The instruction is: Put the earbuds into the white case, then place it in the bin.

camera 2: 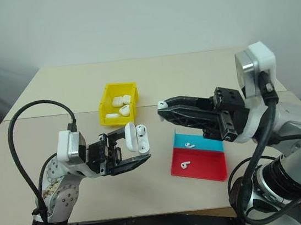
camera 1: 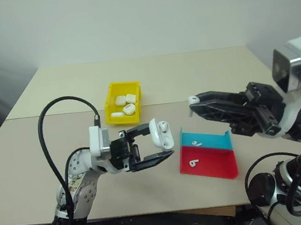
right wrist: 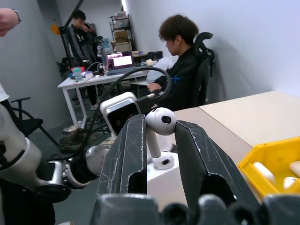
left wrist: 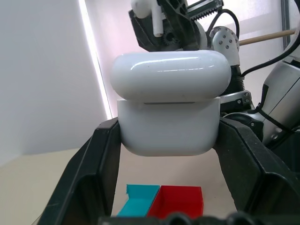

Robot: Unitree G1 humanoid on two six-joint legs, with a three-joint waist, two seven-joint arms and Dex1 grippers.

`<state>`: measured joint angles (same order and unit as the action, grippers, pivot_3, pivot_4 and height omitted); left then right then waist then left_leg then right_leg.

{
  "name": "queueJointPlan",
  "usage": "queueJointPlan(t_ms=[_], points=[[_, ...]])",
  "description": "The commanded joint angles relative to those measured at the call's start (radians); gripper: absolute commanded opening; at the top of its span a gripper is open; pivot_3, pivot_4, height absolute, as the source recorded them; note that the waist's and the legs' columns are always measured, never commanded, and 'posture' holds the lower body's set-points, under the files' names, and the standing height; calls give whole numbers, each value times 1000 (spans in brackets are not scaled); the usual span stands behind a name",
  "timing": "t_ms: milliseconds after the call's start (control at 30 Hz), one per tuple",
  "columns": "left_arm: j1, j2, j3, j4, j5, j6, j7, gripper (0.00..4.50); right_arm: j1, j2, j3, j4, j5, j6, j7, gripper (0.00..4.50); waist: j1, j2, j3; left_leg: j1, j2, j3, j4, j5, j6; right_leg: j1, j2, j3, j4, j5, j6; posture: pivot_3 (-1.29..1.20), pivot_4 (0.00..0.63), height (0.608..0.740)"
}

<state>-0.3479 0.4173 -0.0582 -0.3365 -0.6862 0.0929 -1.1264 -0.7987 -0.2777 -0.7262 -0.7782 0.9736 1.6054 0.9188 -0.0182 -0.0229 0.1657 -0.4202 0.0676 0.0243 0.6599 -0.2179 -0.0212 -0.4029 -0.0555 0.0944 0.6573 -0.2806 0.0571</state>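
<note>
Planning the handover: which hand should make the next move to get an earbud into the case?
The right hand: it already pinches an earbud, while the left hand is busy holding the open case.

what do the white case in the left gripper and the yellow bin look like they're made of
The small rounded white case looks like glossy hard plastic: light streaks gleam across its lid, and the seam under the lid is crisp. The small rectangular open-top yellow bin looks like moulded plastic with a duller sheen: even bright colour, thin straight walls. Neither material is certain from looks alone.
</note>
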Motion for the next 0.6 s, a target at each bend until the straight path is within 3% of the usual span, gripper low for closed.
queueJointPlan(t_ms=[33,333,600], points=[[-29,-15,-6,0,-5,-1,-5,2763,43,9,5,-16,112,-47,-84,1061,0,0,0,0,0,0,0,0,0,0,0,0,0,0,0,0,150,740],[-67,-49,-20,16,4,20,14,2763,158,-76,146,34,287,-250,-222,1061,-2,0,0,0,0,-1,0,0,0,0,0,0,-1,0,0,0,150,740],[-76,-47,-22,23,2,29,7,2763,238,-172,289,55,322,-439,-252,1061,-4,0,0,-1,0,-1,0,0,0,0,0,0,-1,0,0,0,150,740]])
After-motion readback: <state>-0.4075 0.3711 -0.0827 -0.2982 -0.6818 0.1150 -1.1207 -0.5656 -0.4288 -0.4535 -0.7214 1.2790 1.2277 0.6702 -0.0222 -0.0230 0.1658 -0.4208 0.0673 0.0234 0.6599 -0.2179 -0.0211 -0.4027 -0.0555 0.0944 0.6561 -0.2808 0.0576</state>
